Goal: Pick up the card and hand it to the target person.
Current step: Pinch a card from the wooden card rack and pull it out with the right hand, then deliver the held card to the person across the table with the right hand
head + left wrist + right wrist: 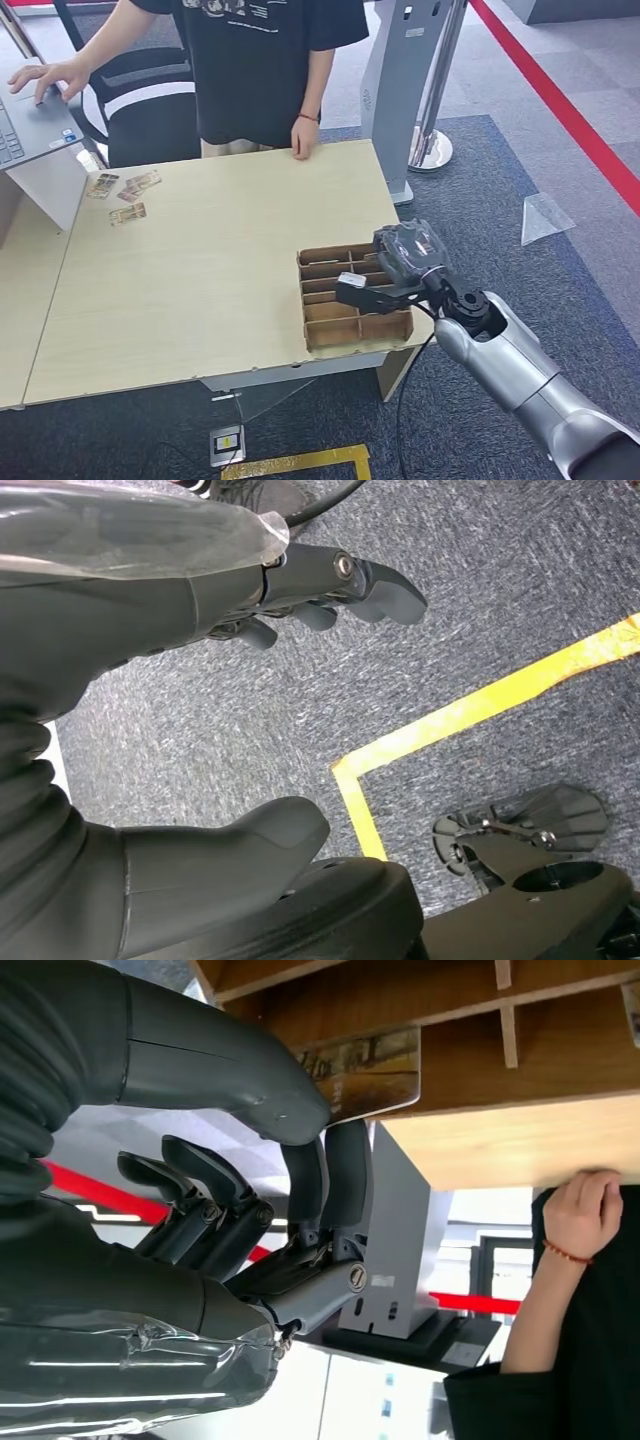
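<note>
Right hand [317,1160] pinches the card [362,1070] betw. thumb & fingers, over the cardboard divider tray [355,330]; pickup looks done, handover to the person [256,60] across the table [211,260] left; card thin, glossy, printed; tray matte brown, slotted; left hand [226,730] hangs slack, holding nothing.

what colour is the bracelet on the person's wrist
Red, a thin band on the bracelet; it shows best in the right wrist view.

No readable text from my seat. Card [362,1072] pinched in right hand [317,1160] carries print, too blurred to read. White graphic on person's black shirt [234,8], 12 o'clock, cropped, illegible.
</note>
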You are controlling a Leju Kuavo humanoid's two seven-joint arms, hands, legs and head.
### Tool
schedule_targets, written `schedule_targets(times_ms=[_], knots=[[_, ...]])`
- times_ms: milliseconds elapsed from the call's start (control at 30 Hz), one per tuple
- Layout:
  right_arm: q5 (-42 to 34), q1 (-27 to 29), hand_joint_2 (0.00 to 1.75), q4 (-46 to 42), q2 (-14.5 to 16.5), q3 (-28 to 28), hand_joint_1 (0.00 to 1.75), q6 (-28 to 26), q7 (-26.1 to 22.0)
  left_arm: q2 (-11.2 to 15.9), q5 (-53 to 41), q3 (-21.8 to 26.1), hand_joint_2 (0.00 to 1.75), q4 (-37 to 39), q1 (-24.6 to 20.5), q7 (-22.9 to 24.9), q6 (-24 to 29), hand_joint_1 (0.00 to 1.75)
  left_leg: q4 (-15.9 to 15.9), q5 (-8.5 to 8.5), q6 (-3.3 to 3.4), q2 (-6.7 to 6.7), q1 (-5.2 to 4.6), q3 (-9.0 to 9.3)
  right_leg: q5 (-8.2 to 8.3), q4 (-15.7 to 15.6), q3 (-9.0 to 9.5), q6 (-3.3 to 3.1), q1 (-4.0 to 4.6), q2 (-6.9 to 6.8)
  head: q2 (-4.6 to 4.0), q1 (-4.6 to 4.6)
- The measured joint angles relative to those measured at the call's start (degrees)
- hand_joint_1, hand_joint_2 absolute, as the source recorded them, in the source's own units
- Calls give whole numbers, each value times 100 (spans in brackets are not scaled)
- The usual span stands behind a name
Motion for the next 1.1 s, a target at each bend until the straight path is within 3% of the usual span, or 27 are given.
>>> schedule_targets(times_ms=[733,1100], knots=[[239,-413,175,-692,-202,-158,175,225,364,-45,-32,0,175,0,3,-28,-11,0,1,0,0,0,0,0,0,0,-1,0,0,0,0,0],[478,-339,175,-1278,-321,-565,175,-457,792,-47,-30,0,175,0,5,31,-7,0,1,0,0,0,0,0,0,0,-2,0,0,0,0,0]])
